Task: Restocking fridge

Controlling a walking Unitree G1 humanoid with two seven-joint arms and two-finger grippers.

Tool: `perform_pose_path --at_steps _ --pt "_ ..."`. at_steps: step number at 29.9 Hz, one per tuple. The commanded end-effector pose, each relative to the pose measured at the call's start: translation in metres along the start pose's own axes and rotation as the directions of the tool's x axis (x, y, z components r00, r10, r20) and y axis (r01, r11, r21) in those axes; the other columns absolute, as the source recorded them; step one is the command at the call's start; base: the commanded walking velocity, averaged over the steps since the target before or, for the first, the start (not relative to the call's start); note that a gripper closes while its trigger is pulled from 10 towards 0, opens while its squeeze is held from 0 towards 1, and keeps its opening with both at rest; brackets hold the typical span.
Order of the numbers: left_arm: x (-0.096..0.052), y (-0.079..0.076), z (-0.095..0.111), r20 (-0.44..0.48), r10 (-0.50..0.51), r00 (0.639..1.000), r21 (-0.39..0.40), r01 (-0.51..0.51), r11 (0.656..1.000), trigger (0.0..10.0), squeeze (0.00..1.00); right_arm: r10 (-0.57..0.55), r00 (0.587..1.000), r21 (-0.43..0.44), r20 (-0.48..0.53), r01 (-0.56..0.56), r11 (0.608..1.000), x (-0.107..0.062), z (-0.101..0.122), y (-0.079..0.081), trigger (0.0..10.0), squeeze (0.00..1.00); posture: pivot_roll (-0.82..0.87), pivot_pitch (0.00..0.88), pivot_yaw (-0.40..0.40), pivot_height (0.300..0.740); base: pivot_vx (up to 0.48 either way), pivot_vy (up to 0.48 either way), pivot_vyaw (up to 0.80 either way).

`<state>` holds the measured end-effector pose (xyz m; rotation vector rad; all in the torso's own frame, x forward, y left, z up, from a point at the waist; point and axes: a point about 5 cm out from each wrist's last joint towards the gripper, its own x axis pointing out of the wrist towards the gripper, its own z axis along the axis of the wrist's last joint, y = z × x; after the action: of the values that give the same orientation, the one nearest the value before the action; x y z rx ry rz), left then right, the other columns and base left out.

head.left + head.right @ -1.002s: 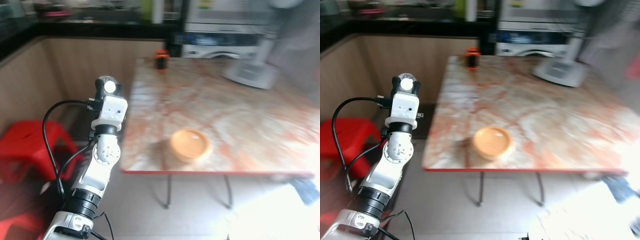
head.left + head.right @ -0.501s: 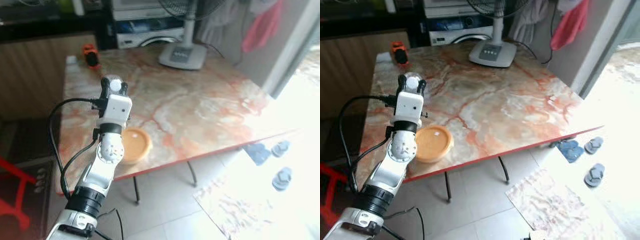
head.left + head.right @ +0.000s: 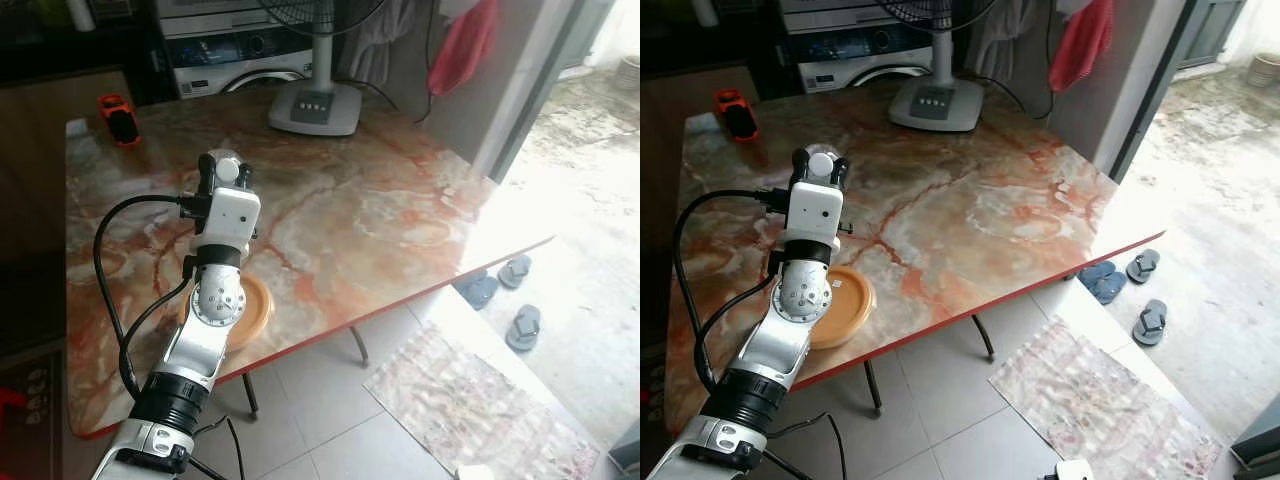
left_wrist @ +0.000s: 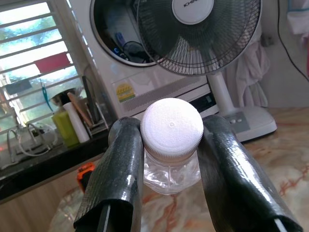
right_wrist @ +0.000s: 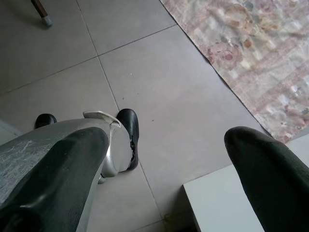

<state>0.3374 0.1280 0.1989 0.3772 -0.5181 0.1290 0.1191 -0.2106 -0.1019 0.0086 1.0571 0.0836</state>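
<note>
1. Left claw (image 3: 222, 172): raised in the left-centre of the left eye view, fingers (image 4: 118, 169) clamped on either side of a small clear bottle (image 4: 172, 159) with a white cap (image 4: 172, 126). The bottle stands upright between the fingers, cap on top, held above the desk.
2. Orange and black object (image 3: 119, 117): upper left of the left eye view, resting near the far left corner of the desk (image 3: 380, 210). Kind cannot be told.
3. Orange bowl (image 3: 845, 305): lower left of the right eye view, on the desk near its front edge, partly hidden behind the left arm.
4. Desk: marbled orange-and-white top with a red edge, spanning the left and centre of the head views.
5. Fan base (image 3: 315, 106): upper centre, standing on the far edge of the desk; the fan head (image 4: 200, 31) shows behind the bottle in the left wrist view, with a washing machine (image 4: 120, 29) behind it.
6. Patterned mat (image 3: 470, 405): lower right, on the tiled floor.
7. Sandals (image 3: 1135, 275): right of centre, on the floor beyond the desk corner.
8. Right claw (image 5: 169, 179): fingers set wide apart, nothing between them, pointing down at the tiled floor.
</note>
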Motion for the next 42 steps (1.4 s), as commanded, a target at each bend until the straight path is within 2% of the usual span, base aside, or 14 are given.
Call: perform_pose_path --at_steps 1,14,20,42 --pt "0.006 0.0004 0.0112 0.049 0.004 0.999 -0.027 -0.003 1.0 10.0 0.0 0.004 1.0 0.0 -0.012 -0.004 1.0 -0.0003 -0.0023 0.0006 10.0 0.0 0.04 0.0 -0.014 0.74 0.0 0.0 -0.8" --pt "0.0083 0.0004 0.015 0.056 0.011 0.998 -0.038 -0.009 0.999 10.0 0.0 0.006 1.0 -0.003 -0.012 -0.006 1.0 -0.0002 -0.0021 0.0007 10.0 0.0 0.04 0.0 -0.014 0.74 0.0 0.0 -0.8" --pt "0.0081 0.0007 0.0149 0.056 0.014 0.998 -0.041 -0.012 0.999 10.0 0.0 0.007 1.0 -0.004 -0.012 -0.007 1.0 -0.0002 -0.002 0.0008 10.0 0.0 0.05 0.0 -0.015 0.74 0.0 0.338 -0.8" --pt "0.0069 -0.0048 0.018 0.069 -0.01 0.998 -0.055 0.014 0.998 10.0 0.0 0.01 1.0 -0.01 -0.017 -0.01 1.0 -0.0004 -0.0033 0.0012 10.0 0.0 0.05 0.0 -0.014 0.74 0.0 0.0 -0.8"
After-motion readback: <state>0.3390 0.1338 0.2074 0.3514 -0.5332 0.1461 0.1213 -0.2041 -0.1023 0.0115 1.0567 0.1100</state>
